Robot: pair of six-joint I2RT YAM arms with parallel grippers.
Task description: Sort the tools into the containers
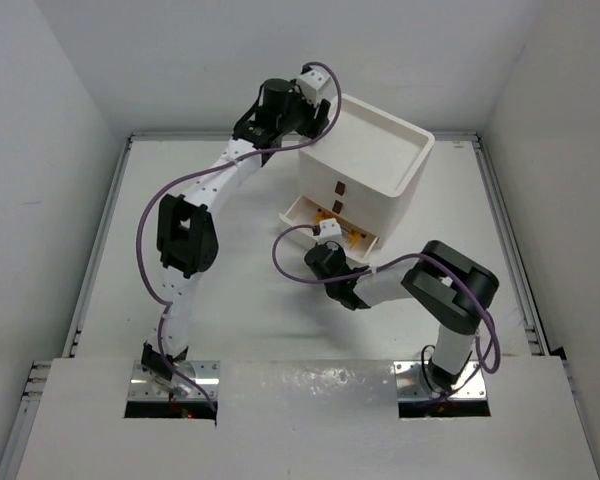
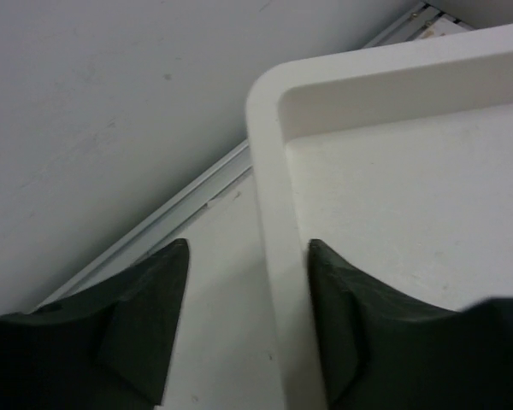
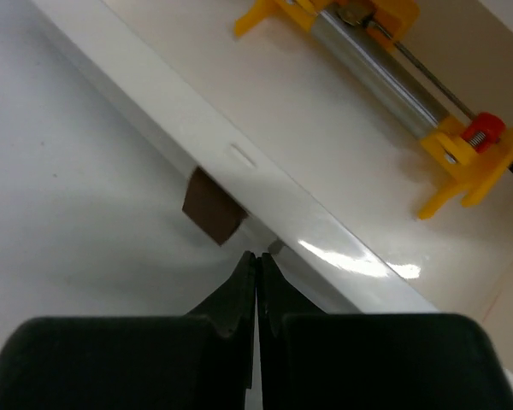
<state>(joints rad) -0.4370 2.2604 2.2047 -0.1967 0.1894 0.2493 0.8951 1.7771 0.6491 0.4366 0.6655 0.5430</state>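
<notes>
The right gripper (image 3: 256, 258) is pinched fully shut with nothing between its fingers. The fingertips sit at the front wall of the drawer unit's bottom drawer (image 3: 239, 158), just beside its dark brown tab (image 3: 212, 207) and on the outside of the wall. I cannot tell whether they touch the wall.

That bottom drawer stands out from the front of the drawer unit (image 1: 365, 165). One tool (image 3: 372, 61) lies flat on its floor: a silvery barrel and a thin rod held in a yellow frame. Its long axis runs roughly parallel to the drawer's front wall. A red knob (image 3: 481, 132) caps one end, the end pointing to the right in the right wrist view.

The two upper drawers (image 1: 337, 195) are pushed in flush with the unit's front, and their contents are hidden.

At the unit's back left corner, the left gripper (image 2: 248, 248) has its jaws moderately apart and holds nothing. It straddles the raised rim of the unit's recessed top: one finger (image 2: 154, 329) is outside over the table (image 2: 222, 282), and the other is inside over the bare recess.
</notes>
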